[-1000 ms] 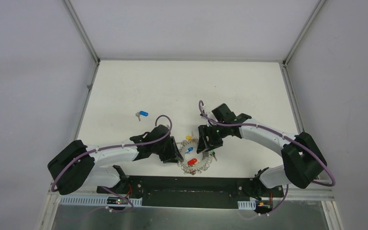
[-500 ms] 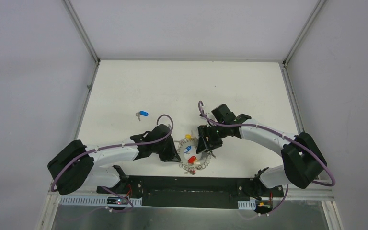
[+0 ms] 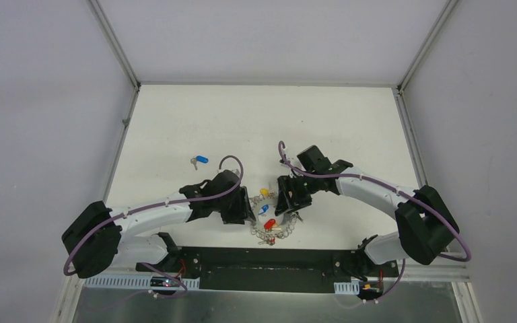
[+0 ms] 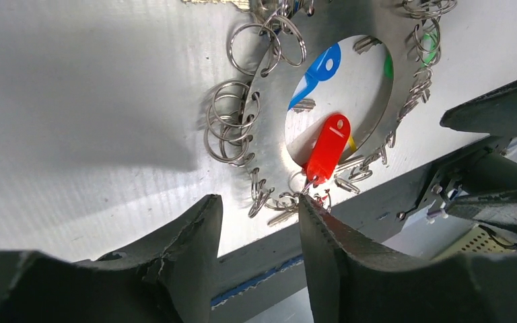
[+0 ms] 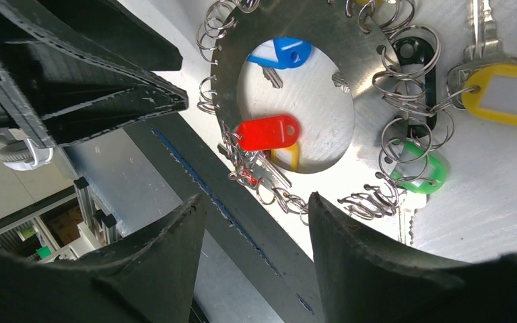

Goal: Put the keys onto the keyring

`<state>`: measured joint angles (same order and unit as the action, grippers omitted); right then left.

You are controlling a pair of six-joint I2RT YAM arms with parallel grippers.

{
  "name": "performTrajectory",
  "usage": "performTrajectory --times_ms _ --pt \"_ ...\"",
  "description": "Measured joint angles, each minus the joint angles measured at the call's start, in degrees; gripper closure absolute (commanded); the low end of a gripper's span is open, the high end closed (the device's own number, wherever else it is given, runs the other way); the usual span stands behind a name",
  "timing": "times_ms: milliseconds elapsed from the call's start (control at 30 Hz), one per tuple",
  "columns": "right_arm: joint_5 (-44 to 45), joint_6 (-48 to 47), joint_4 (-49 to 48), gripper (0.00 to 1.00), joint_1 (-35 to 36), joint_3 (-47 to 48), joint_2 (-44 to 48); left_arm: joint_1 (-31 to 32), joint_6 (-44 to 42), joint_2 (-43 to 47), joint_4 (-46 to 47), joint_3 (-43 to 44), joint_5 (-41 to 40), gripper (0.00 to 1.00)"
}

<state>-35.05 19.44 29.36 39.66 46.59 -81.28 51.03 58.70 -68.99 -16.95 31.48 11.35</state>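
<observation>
**Ann:** How do the arms sit?

**Ben:** The left arm (image 3: 155, 214) and the right arm (image 3: 377, 190) both reach in low over the near side of the table (image 3: 242, 121). Their elbows stick out and their tips face each other. The keyring (image 3: 273, 227) lies flat between the tips.

**Ann:** Is the left gripper (image 4: 259, 208) holding it?

**Ben:** No. Its jaws are apart with nothing between them. The keyring's edge is just past the tips.

**Ann:** And the right gripper (image 5: 256, 202)?

**Ben:** The same. Its jaws are apart, nothing is pinched, and it points down at the keyring's edge.

**Ann:** Where are the keys?

**Ben:** A red tag (image 4: 326, 145) and a blue tag (image 4: 320, 64) show in the keyring's hole. A green tag (image 5: 421, 176) sits by its small rings. The yellow key (image 5: 505, 94) lies just beside the keyring, and I cannot tell if it is hooked on. The blue key (image 3: 200, 160) lies alone, well off to the left.

**Ann:** What has changed since a second ago?

**Ben:** The left arm's elbow has swung out more to the left, and its gripper has risen a bit and opened wider. The keyring has hardly moved. The right arm, the yellow key and the blue key are where they were.
</observation>
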Motion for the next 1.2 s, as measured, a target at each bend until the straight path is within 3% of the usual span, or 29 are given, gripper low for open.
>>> performTrajectory --times_ms 267,767,1200 --pt "1.05 0.02 0.09 0.40 0.02 0.00 0.00 -0.63 -3.48 5.22 -4.87 0.00 -3.91 0.51" --pt "7.10 0.09 2.14 0.41 -0.02 0.11 0.00 -10.69 -8.87 5.68 -6.01 1.90 0.17 0.54" --pt "11.52 3.21 3.80 0.55 -5.51 -2.05 1.20 -11.76 -9.49 5.33 -3.89 0.96 5.27 0.59"
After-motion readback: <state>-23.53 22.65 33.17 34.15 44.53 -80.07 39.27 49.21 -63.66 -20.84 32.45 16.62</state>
